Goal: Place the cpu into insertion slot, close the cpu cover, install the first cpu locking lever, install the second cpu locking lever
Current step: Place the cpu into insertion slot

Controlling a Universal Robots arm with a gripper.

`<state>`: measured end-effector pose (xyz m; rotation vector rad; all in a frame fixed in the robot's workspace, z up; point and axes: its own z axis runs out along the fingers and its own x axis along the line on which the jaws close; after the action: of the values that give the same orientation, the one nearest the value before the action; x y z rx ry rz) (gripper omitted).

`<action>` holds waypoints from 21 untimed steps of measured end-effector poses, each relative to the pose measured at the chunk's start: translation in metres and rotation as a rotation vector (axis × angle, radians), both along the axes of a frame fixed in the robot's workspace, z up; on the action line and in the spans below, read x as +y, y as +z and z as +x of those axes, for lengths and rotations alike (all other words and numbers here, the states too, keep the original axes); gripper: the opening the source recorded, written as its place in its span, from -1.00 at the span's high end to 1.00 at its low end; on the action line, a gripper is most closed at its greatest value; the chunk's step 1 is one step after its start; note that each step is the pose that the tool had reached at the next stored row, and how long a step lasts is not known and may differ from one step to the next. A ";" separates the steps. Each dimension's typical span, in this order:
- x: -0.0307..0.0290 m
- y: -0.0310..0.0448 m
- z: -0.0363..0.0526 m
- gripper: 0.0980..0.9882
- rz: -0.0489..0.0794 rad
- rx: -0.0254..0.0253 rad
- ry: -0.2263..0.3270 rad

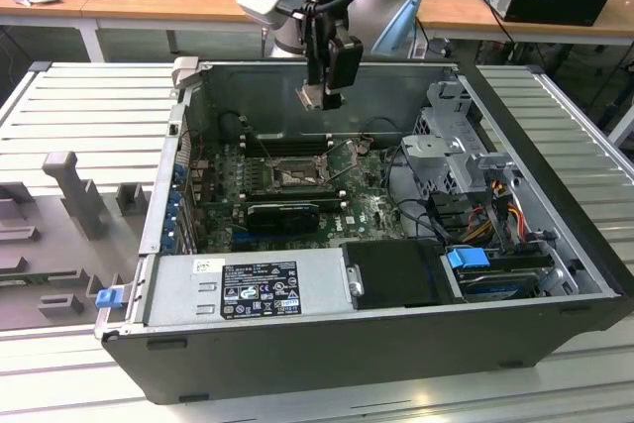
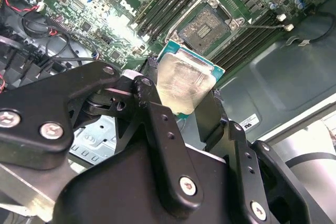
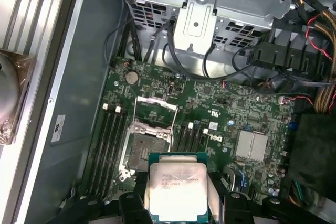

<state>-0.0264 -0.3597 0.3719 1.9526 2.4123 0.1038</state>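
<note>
In the exterior view, the gripper point(image 1: 325, 94) is seen above the open computer case point(image 1: 327, 344), clamped on the cpu point(image 1: 310, 96). The chip is held clear of the motherboard point(image 1: 367, 210), and the insertion slot point(image 1: 294, 177) lies below it, uncovered and well apart from the chip.

In the second wrist view, the cpu point(image 2: 184, 85) is gripped between two black fingers point(image 2: 157, 124), its pale metal top turned to the camera and its green edge exposed at the free end. The insertion slot point(image 2: 203, 27) is seen beyond that free end, between rows of black memory slots point(image 2: 168, 3), with its dark contact field bare.

In the first wrist view, the cpu point(image 3: 177, 187) is pinched at the tip of the gripper point(image 3: 177, 202). The insertion slot point(image 3: 143, 151) lies just beside the chip's far corner, not touched by it. The cpu cover point(image 3: 156, 109) is swung open beyond the slot.
</note>
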 end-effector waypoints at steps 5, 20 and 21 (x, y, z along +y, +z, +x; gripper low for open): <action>0.0000 -0.0005 0.0000 0.03 0.000 -0.0001 -0.064; 0.0000 -0.0011 0.0000 0.03 0.000 0.0000 -0.181; 0.0000 -0.0012 0.0000 0.03 0.000 -0.0001 -0.191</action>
<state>-0.0264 -0.3597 0.3707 2.1690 2.2113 0.0979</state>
